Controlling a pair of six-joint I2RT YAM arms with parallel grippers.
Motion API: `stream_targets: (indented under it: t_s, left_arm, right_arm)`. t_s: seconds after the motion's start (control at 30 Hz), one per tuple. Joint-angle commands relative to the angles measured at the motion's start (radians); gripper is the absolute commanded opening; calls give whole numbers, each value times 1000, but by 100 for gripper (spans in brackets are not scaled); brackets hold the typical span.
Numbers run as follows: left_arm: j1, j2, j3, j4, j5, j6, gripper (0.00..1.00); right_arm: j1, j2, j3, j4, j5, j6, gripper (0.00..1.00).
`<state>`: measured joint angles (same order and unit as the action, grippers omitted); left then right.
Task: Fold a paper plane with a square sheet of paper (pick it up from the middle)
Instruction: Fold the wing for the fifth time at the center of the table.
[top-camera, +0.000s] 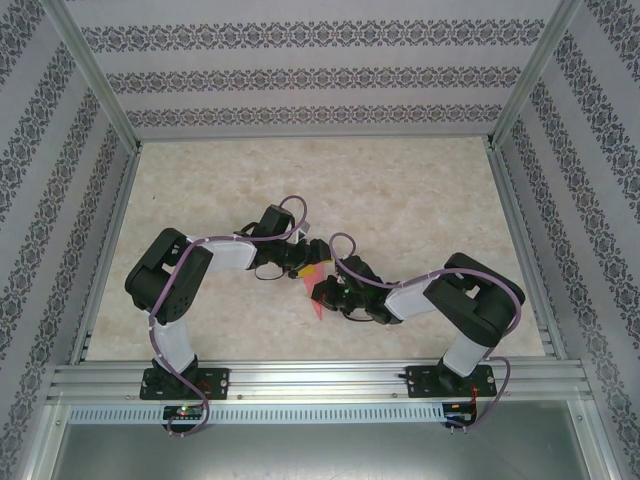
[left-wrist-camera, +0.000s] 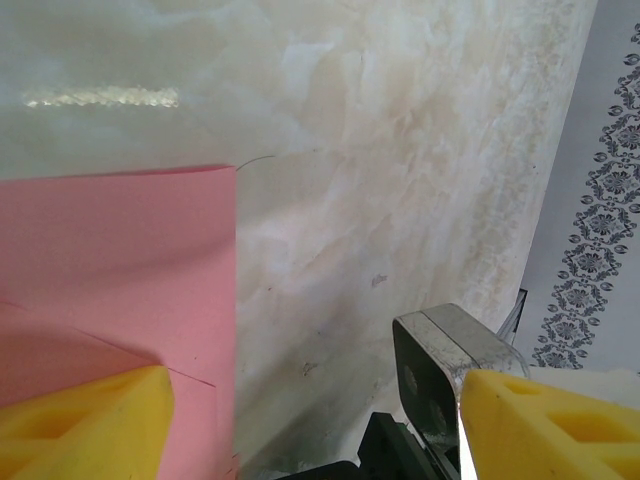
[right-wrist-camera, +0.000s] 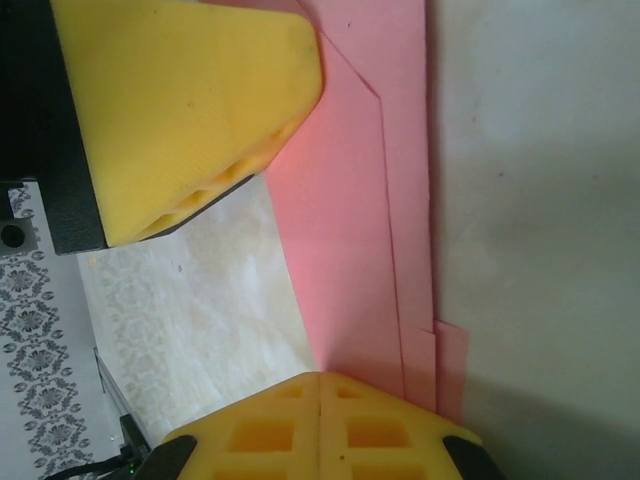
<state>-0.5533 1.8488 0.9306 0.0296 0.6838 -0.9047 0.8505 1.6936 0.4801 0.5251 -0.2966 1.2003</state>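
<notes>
Folding partway: layered creases in pink sheet (right-wrist-camera: 350, 250) at clenched right gripper (right-wrist-camera: 320, 385) tips, under one finger of released left gripper (left-wrist-camera: 315, 385); dart shaping apparently remaining.

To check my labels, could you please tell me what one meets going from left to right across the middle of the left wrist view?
In order: thin pink-red creased paper sheet → bare beige marble-patterned tabletop → grey floral-patterned side wall.
</notes>
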Motion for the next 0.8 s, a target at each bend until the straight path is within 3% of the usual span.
stream_targets:
  t_s: [0.0,0.77]
  left_arm:
    - [-7,38,-9,-76,-63,38,77]
    - [-7,46,-7,-99,-77,43,77]
  right_arm:
    - [34,-1,-36,-36,-34,9,3]
    - [129,-102,-109,-172,-64,-25,4]
